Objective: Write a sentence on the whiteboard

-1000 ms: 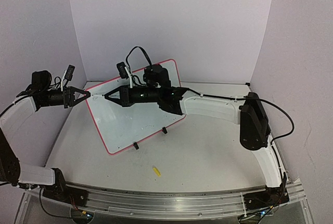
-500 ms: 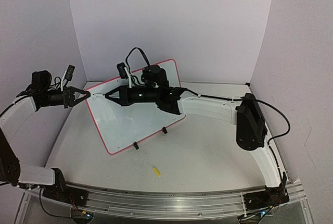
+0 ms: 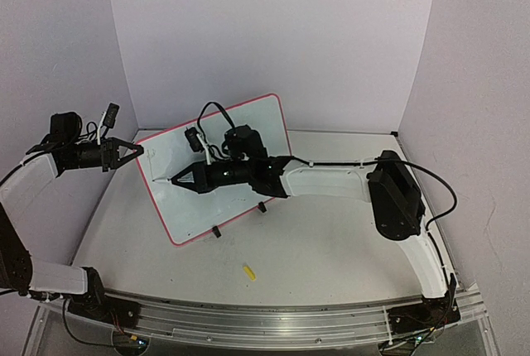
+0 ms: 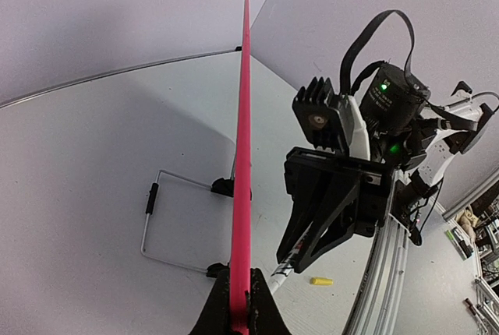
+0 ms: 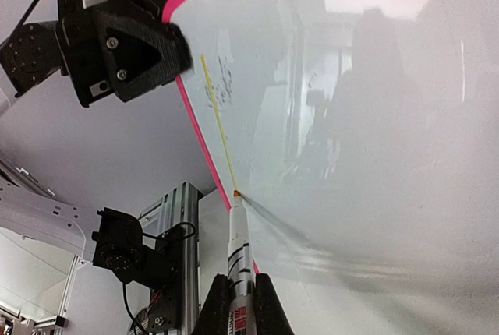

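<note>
Over on the left nothing has shifted since a second ago: the left arm reaches in from the side wall, forearm roughly level, and the left gripper (image 3: 137, 152) stays pinched narrow on the left edge of the whiteboard (image 3: 186, 214). From its own wrist camera the fingers (image 4: 221, 313) sit either side of the pink rim (image 4: 241, 156), which runs straight up the view edge-on.

The whiteboard stands at the back left of the table (image 3: 331, 240), leaning back and turned at an angle, propped on its two black clip feet (image 3: 216, 232). A wire stand (image 4: 148, 218) shows behind it in the left wrist view.

What has changed is the right arm. A second ago its tip was high on the board near the left gripper; now the right gripper (image 3: 186, 179) has dropped lower down the left part of the board, and the forearm crosses in front of the board's lower half. The elbow has swung a little leftward. The arm stretches long and low from the right side, wrist pointing left.

Its fingers (image 5: 212, 304) are closed on a marker (image 5: 238, 253) whose tip touches the glossy surface at the bottom end of a thin yellow line (image 5: 218, 121).

A small yellow cap (image 3: 248, 271) lies on the table in front, apart from everything.
</note>
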Robot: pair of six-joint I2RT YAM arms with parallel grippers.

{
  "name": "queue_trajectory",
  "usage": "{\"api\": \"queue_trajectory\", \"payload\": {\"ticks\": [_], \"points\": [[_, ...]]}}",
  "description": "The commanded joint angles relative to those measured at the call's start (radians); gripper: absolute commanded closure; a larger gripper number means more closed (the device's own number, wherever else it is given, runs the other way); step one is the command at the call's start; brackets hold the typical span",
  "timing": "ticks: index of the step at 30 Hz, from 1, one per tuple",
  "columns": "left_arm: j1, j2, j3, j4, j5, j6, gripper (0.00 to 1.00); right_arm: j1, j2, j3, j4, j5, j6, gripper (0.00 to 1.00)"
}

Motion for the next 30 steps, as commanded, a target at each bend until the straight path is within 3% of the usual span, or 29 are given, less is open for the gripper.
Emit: {"api": "queue_trajectory", "payload": {"ticks": [1, 10, 18, 30], "points": [[-0.025, 0.002, 0.005, -0.069, 0.015, 0.016, 1.00, -0.017, -0.062, -0.032, 0.025, 0.048, 0.006, 1.00], [-0.024, 0.002, 0.005, -0.069, 0.011, 0.015, 1.00, -0.003, -0.153, -0.062, 0.120, -0.037, 0.013, 1.00], [-0.024, 0.001, 0.005, -0.069, 0.009, 0.014, 1.00, 0.005, -0.156, -0.045, 0.115, 0.086, 0.010, 1.00], [-0.024, -0.001, 0.005, -0.069, 0.010, 0.012, 1.00, 0.011, -0.072, 0.070, 0.055, 0.127, 0.002, 1.00]]}}
